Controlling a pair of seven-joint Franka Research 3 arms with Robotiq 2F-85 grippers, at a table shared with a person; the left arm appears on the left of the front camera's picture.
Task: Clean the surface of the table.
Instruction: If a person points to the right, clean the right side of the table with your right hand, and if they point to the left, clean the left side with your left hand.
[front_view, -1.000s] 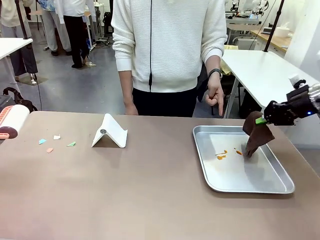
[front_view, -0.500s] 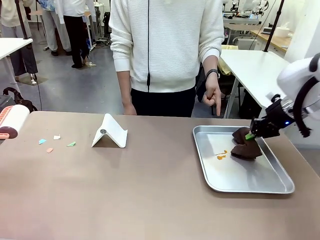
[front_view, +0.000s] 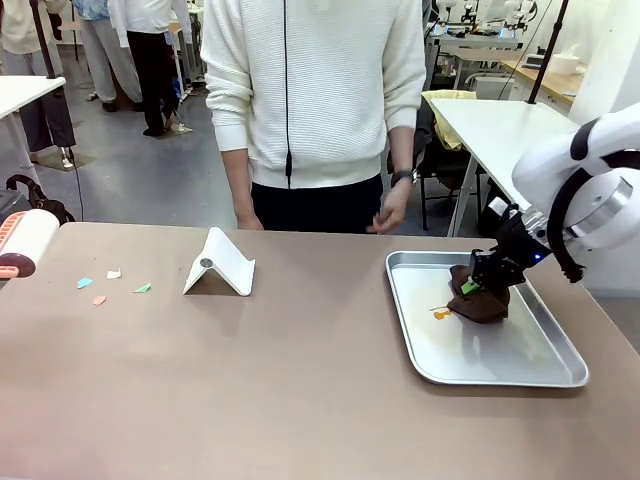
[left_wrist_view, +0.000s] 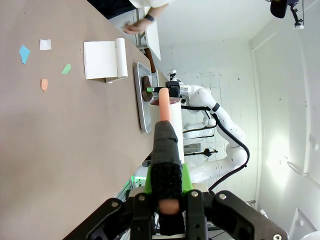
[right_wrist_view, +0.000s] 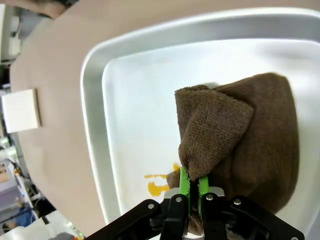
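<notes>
Right gripper (front_view: 470, 288): shown closed on a fold of a brown cloth (front_view: 486, 306), which rests on the floor of a silver tray (front_view: 500, 350) beside a few orange smears (front_view: 441, 312). Left gripper (left_wrist_view: 166, 186): seen in its wrist view with both green pads clamped against the black handle of a lint roller (left_wrist_view: 165, 112). The table (front_view: 300, 380) is presented as a broad, smooth, matte brownish-taupe top that spans the front view, with a person standing at its far side. The tray is set on its right part, a white folded stand (front_view: 220, 265) nearer the middle, and small coloured paper bits (front_view: 143, 288) towards the left. The table's near and side edges are cut off by the frame, and the roller is cropped by the left border of the front view. The tray floor beneath the cloth is hidden, and the right fingertips are largely buried in the fabric.
</notes>
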